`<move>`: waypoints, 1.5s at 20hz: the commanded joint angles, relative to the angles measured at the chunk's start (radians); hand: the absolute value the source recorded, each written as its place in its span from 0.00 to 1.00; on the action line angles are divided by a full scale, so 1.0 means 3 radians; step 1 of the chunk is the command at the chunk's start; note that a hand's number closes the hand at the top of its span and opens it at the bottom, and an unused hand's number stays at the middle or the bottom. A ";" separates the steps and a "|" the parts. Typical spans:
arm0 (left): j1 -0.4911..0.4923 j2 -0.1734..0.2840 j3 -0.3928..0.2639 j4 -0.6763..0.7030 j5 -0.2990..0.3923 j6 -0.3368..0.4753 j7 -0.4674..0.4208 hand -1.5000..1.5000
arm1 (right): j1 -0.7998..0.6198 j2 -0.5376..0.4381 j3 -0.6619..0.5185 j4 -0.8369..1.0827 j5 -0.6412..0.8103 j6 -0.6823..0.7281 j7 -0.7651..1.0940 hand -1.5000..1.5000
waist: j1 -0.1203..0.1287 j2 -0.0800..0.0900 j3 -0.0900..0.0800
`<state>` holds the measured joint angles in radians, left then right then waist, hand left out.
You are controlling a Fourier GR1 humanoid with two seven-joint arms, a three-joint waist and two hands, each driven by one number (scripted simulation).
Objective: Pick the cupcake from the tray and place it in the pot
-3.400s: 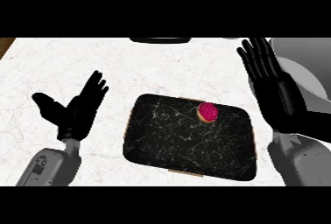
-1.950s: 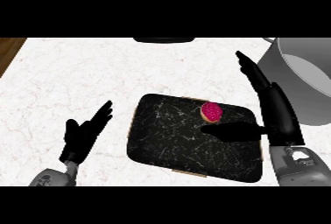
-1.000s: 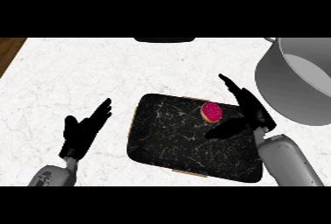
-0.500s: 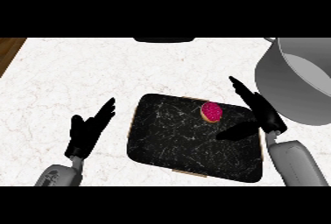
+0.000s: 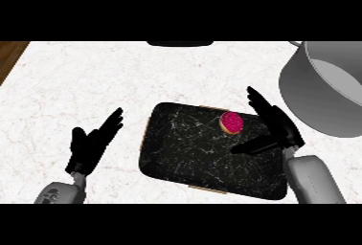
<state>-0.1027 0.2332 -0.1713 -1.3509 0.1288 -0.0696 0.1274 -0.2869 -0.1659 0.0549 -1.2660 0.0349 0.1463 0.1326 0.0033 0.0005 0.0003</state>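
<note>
A cupcake [image 5: 231, 122] with pink icing lies on the black tray [image 5: 191, 153], near its far right corner. My right hand [image 5: 276, 127] is open just to the right of the cupcake, fingers straight and pointing away, thumb stretched across the tray below the cupcake. It is not touching the cupcake. The grey pot [image 5: 329, 86] stands at the right edge, beyond the right hand. My left hand [image 5: 92, 143] rests open on the counter left of the tray, fingers up.
The white marble counter [image 5: 92, 81] spreads around the tray. A dark object [image 5: 180, 43] shows at the far edge. A strip of brown wood [image 5: 8, 55] shows at the far left corner.
My right hand has swung in from the far right toward the cupcake, then drawn slightly back to the right and lower. The left hand has lowered a little.
</note>
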 commanded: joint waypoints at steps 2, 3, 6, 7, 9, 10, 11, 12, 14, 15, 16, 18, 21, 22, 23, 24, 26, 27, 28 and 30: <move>0.0353 -0.0056 -0.0064 -0.0234 -0.0147 -0.0010 -0.0098 0.50 | -0.0144 0.0206 -0.0081 0.0504 -0.0007 -0.0024 -0.0246 0.00 | 0.0016 0.0000 0.0000; 0.0075 -0.0047 0.0038 -0.0190 -0.0048 -0.0067 0.0092 0.50 | 0.0068 0.0313 0.0005 0.0509 0.0078 -0.0121 -0.0454 0.00 | 0.0003 0.0000 0.0000; 0.0259 -0.0100 0.0029 -0.0293 -0.0149 -0.0088 0.0079 0.50 | -0.0308 0.0311 -0.0169 0.0775 -0.0050 -0.0005 -0.0313 0.00 | 0.0009 -0.0001 0.0000; -0.0019 -0.0207 0.0005 -0.0162 -0.0224 0.0094 0.0230 0.50 | -0.0312 0.0286 -0.0196 0.1209 0.0021 0.0028 -0.0815 0.00 | 0.0014 0.0006 0.0001; -0.0188 -0.0171 0.0165 0.0174 -0.0187 -0.0088 0.0062 0.50 | -0.0364 0.0234 -0.0193 0.1379 0.0125 0.0044 -0.0928 1.00 | 0.0002 0.0006 0.0000; -0.0014 -0.0217 0.0023 -0.0017 -0.0221 0.0014 0.0021 0.50 | -0.0333 0.0077 0.0101 0.1157 0.0452 0.0042 -0.0995 1.00 | 0.0025 0.0010 0.0001; 0.0051 -0.0170 0.0065 -0.0011 -0.0190 -0.0052 -0.0002 0.50 | -0.0273 0.0200 0.0186 0.1037 0.0562 -0.0152 -0.0985 1.00 | 0.0011 0.0002 -0.0001; -0.0036 -0.0192 0.0143 0.0247 -0.0174 -0.0097 -0.0120 0.50 | -0.0387 0.0308 0.0060 0.1557 0.0494 -0.0141 -0.1354 1.00 | 0.0021 0.0013 0.0000; -0.0114 -0.0176 0.0103 0.0051 -0.0234 -0.0065 0.0045 0.50 | -0.0293 0.0478 -0.0013 0.1513 0.0368 -0.0229 -0.1378 1.00 | 0.0012 0.0007 0.0001; -0.0057 -0.0090 0.0136 -0.0090 -0.0150 -0.0146 0.0169 0.50 | -0.0469 0.0295 -0.0177 0.1846 0.0272 -0.0027 -0.1532 1.00 | 0.0049 0.0016 0.0004; -0.0017 -0.0189 0.0121 -0.0003 -0.0209 -0.0074 0.0051 0.50 | -0.0398 0.0457 -0.0090 0.1508 0.0277 -0.0136 -0.1287 1.00 | 0.0010 0.0002 0.0000; -0.0212 -0.0171 0.0204 0.0266 -0.0210 -0.0123 -0.0067 0.50 | -0.0329 0.0415 -0.0130 0.1689 0.0257 -0.0043 -0.1601 1.00 | -0.0001 0.0011 0.0000; -0.0056 -0.0020 0.0306 -0.0002 -0.0086 -0.0226 0.0084 0.50 | -0.0382 0.0325 -0.0221 0.1718 0.0187 0.0019 -0.1734 1.00 | 0.0021 0.0004 0.0001; 0.0072 -0.0118 0.0190 -0.0065 -0.0109 -0.0224 0.0141 0.50 | -0.0244 0.0527 -0.0047 0.1410 0.0317 -0.0216 -0.1696 1.00 | 0.0002 -0.0006 -0.0001; 0.0054 -0.0167 0.0184 0.0023 -0.0205 -0.0155 -0.0046 0.50 | -0.0307 0.0381 -0.0234 0.1607 0.0209 -0.0122 -0.1938 1.00 | 0.0007 0.0002 0.0000; -0.0047 -0.0198 0.0179 -0.0057 -0.0153 -0.0125 0.0143 0.50 | -0.0133 0.0066 -0.0446 0.1549 0.0065 0.0004 -0.2022 1.00 | -0.0013 0.0000 0.0001; 0.0127 -0.0160 0.0217 -0.0063 -0.0151 -0.0086 0.0049 0.50 | 0.0204 -0.0527 -0.0819 0.1486 -0.0133 0.0160 -0.2173 1.00 | -0.0149 -0.0013 0.0007; 0.0149 -0.0079 0.0292 -0.0103 -0.0146 -0.0070 0.0045 0.50 | 0.0298 -0.0725 -0.1000 0.1493 -0.0227 0.0176 -0.2217 1.00 | -0.0203 -0.0024 0.0012; 0.0151 -0.0064 0.0320 -0.0018 -0.0153 -0.0078 -0.0025 0.50 | 0.0361 -0.0866 -0.1168 0.1522 -0.0326 0.0186 -0.2249 1.00 | -0.0287 -0.0005 0.0009; 0.0204 -0.0107 0.0302 -0.0065 -0.0157 -0.0039 -0.0017 0.50 | 0.0546 -0.1261 -0.1459 0.1656 -0.0468 0.0334 -0.2372 1.00 | -0.0313 -0.0004 0.0018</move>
<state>-0.0657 0.1984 -0.0923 -1.3620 0.0805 -0.0929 0.1300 -0.2277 -0.3526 -0.2313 -0.8166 -0.0288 0.1933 -0.5195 -0.0551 -0.0107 -0.0026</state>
